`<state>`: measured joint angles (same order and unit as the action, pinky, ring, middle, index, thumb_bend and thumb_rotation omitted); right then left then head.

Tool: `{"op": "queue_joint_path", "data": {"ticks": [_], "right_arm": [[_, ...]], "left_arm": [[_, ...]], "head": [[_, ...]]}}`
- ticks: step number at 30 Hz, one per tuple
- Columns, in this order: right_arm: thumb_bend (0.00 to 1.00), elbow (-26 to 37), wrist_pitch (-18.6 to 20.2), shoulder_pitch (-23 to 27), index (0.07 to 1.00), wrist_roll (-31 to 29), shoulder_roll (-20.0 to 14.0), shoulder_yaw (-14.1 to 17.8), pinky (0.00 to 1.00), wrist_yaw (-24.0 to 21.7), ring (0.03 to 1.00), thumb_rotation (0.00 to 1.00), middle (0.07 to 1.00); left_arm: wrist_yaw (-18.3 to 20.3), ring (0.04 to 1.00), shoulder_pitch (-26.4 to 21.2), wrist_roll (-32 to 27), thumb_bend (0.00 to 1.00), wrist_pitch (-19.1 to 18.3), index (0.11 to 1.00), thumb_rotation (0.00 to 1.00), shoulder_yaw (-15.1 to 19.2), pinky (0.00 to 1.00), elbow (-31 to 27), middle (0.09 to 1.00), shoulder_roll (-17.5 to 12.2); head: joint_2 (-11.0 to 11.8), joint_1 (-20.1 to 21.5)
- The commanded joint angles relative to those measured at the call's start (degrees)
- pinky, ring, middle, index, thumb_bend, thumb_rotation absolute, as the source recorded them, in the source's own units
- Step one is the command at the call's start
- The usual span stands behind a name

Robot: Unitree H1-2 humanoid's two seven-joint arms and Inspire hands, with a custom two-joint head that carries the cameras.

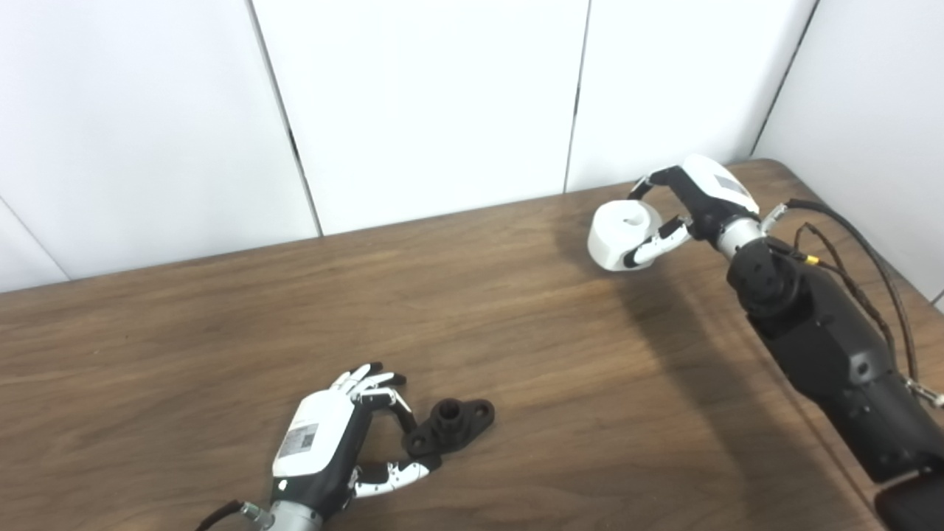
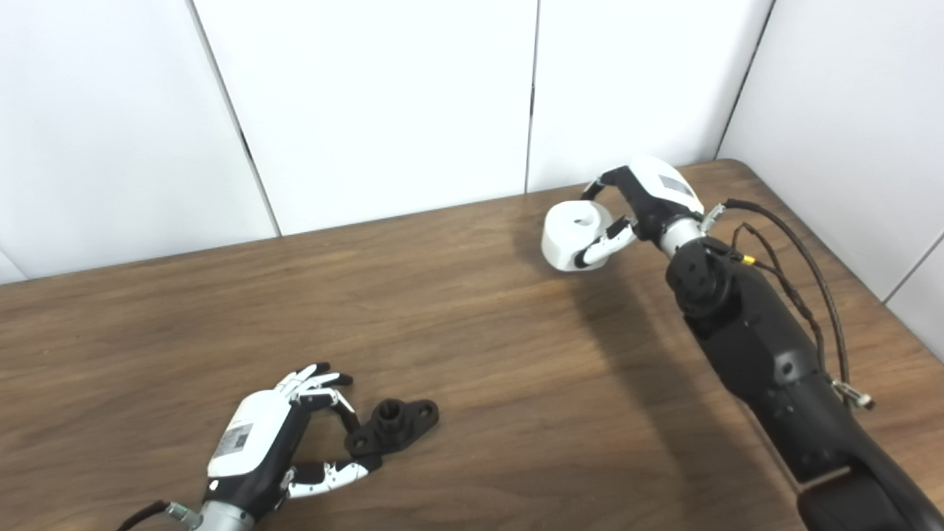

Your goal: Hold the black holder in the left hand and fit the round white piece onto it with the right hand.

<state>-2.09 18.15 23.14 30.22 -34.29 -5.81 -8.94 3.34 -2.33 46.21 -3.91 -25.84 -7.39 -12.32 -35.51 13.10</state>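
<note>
Now the right hand (image 1: pixel 682 210) grips the round white piece (image 1: pixel 623 236), which looks hard and light. Open left hand (image 1: pixel 332 442) fingers touch the small, stiff black holder (image 1: pixel 450 426); pinch its flat end.

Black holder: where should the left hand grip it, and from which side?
Grip the black holder by its near-left flange lobe, coming from the left where the left hand already sits with fingers at that end. It lies flat on the table with its central boss upright; holding the lobe probably leaves the boss free for the round white piece.
</note>
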Motion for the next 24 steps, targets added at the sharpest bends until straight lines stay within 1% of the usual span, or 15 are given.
{"op": "queue_joint_path", "data": {"ticks": [1, 2, 3, 6, 7, 8, 11, 13, 17, 21, 24], "right_arm": [[0.52, 6.5, 2.03, 1.03, 0.484, 0.07, -0.48, 0.48, 0.87, -1.86, 0.911, 0.14, 0.806], [0.52, 9.03, 3.26, 0.47, 0.484, 0.3, -0.32, 0.24, 0.87, -3.05, 0.911, 0.14, 0.807], [0.52, 11.77, 4.64, -0.04, 0.484, 0.75, -0.2, -0.14, 0.87, -4.39, 0.912, 0.14, 0.808], [0.52, 20.14, 7.5, -1.78, 0.483, 1.21, 0.75, -1.11, 0.86, -7.79, 0.909, 0.14, 0.799], [0.52, 22.45, 8.15, -2.34, 0.483, 1.34, 1.37, -1.07, 0.86, -8.93, 0.912, 0.13, 0.799], [0.52, 23.84, 8.55, -2.71, 0.483, 1.56, 1.85, -0.84, 0.86, -9.86, 0.915, 0.13, 0.798], [0.52, 29.36, 8.76, -4.39, 0.483, 4.04, 4.77, 0.33, 0.85, -15.0, 0.923, 0.13, 0.801], [0.52, 33.24, 8.75, -5.51, 0.483, 5.14, 6.49, 0.3, 0.85, -18.45, 0.929, 0.13, 0.805], [0.52, 37.66, 8.73, -7.34, 0.483, 6.0, 8.96, 0.39, 0.84, -22.74, 0.934, 0.14, 0.805], [0.52, 41.15, 8.74, -8.83, 0.482, 6.49, 10.3, -0.53, 0.83, -25.22, 0.926, 0.14, 0.799], [0.52, 43.35, 8.74, -9.36, 0.482, 6.74, 11.33, -0.32, 0.84, -27.4, 0.924, 0.14, 0.795]], "left_arm": [[6.94, 0.921, 2.89, 1.29, 0.52, -4.81, 0.488, 0.05, -2.0, 0.91, 2.7, 0.817, -0.46], [7.17, 0.922, 2.86, 1.48, 0.52, -5.14, 0.488, 0.05, -2.12, 0.91, 2.49, 0.818, -0.38], [7.62, 0.923, 2.81, 1.73, 0.52, -5.65, 0.488, 0.05, -2.24, 0.91, 2.17, 0.819, -0.25], [8.86, 0.926, 2.57, 1.96, 0.52, -6.9, 0.488, 0.05, -2.51, 0.92, 1.34, 0.823, 0.25], [8.92, 0.926, 2.48, 2.11, 0.52, -7.09, 0.488, 0.05, -2.65, 0.92, 1.24, 0.823, 0.41], [8.93, 0.924, 2.44, 2.25, 0.52, -7.24, 0.488, 0.05, -2.79, 0.92, 1.17, 0.822, 0.52], [9.25, 0.923, 2.32, 2.75, 0.52, -8.2, 0.488, 0.05, -3.33, 0.92, 0.59, 0.821, 0.83], [9.56, 0.923, 2.18, 3.18, 0.52, -8.92, 0.487, 0.05, -3.6, 0.92, 0.17, 0.821, 1.13], [9.74, 0.922, 1.98, 2.97, 0.52, -9.66, 0.487, 0.05, -3.68, 0.92, -0.38, 0.819, 1.67], [9.58, 0.919, 1.73, 3.49, 0.52, -9.91, 0.487, 0.05, -3.82, 0.92, -0.31, 0.818, 2.16], [9.6, 0.917, 1.43, 3.94, 0.52, -9.9, 0.487, 0.05, -4.0, 0.92, -0.15, 0.815, 2.28]], "head": [[-0.48, -0.98], [-0.48, -0.98], [-0.94, -1.88], [-1.6, -3.25], [-2.13, -4.06], [-2.22, -4.41], [-3.04, -5.53], [-3.72, -6.5], [-4.65, -7.77], [-5.69, -8.52], [-6.25, -8.71]]}}
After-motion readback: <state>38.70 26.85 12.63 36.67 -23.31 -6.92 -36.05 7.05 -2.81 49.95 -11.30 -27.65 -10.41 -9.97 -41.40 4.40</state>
